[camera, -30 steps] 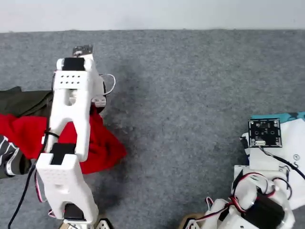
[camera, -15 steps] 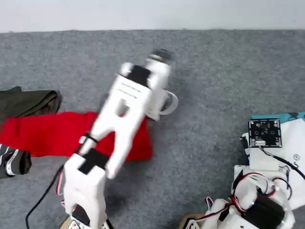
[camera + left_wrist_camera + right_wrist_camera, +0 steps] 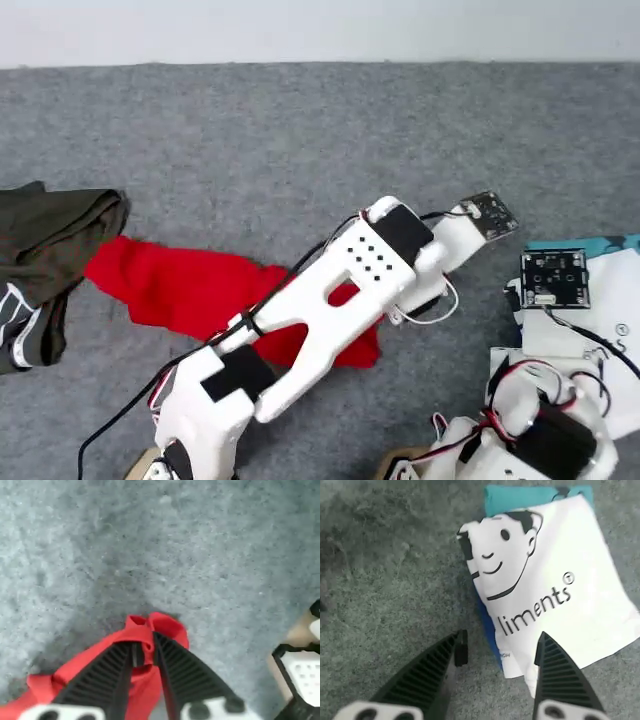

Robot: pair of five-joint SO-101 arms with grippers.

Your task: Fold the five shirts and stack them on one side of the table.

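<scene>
We watch the left tool (image 3: 144, 642), clamped on the red shirt (image 3: 170, 290), drag it toward the white shirt (image 3: 545, 595) for folding; the right tool (image 3: 502, 640) hangs open.

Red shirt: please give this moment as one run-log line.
left gripper: shut on red shirt | right gripper: open, by folded white shirt | dark shirt: unfolded

You see white moulded plastic arm shells (image 3: 335, 295) pierced with round holes, black servo blocks (image 3: 403, 229), a square black camera board (image 3: 555, 277), a thin black cable (image 3: 120, 413) and black ribbed fingers (image 3: 186, 672).
</scene>
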